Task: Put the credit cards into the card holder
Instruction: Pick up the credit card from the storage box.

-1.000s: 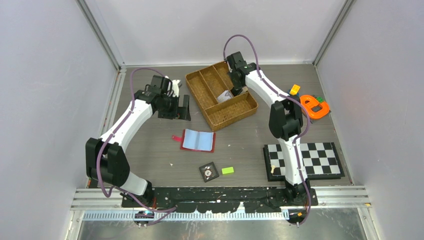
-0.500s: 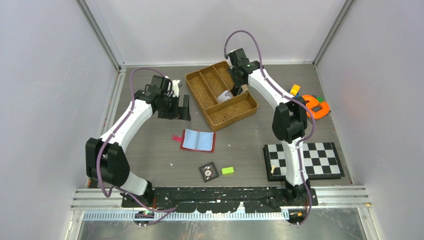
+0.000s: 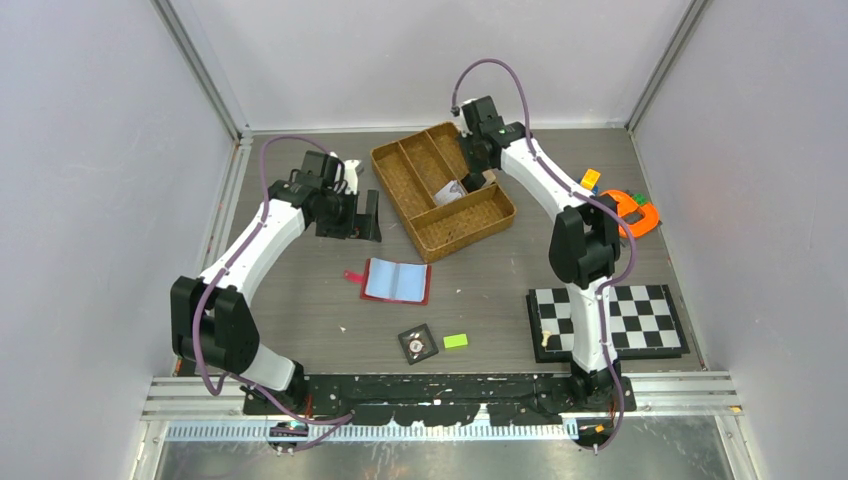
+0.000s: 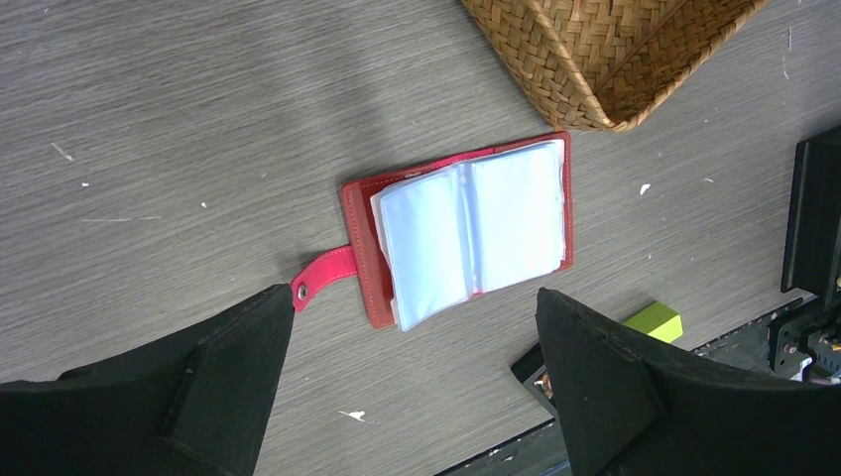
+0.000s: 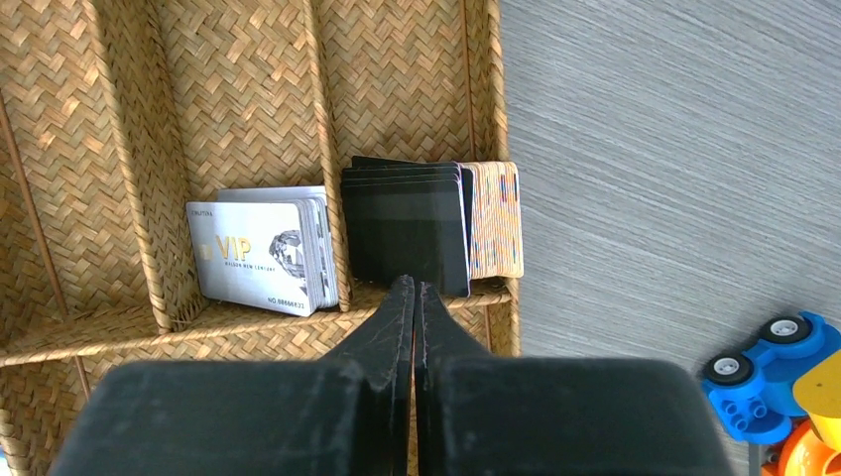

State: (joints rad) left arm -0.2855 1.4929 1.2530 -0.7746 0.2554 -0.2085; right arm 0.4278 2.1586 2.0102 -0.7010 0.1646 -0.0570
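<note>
Fingers of the left gripper (image 3: 352, 215) stand spread in the overhead view, left of centre. The right gripper (image 3: 476, 182) hangs over the woven tray (image 3: 400, 170) at upper centre. The red wallet (image 3: 397, 281) lies open mid-frame.

The left wrist view shows the wallet at centre, on the table beyond the wide black fingers (image 4: 198, 387).

In the right wrist view the fingers (image 5: 392, 327) are pressed together on nothing. Their tips are at the tray's divider below the black cards (image 5: 407, 223), with silver cards (image 5: 263, 248) to the left and striped cards (image 5: 496, 218) to the right.
</note>
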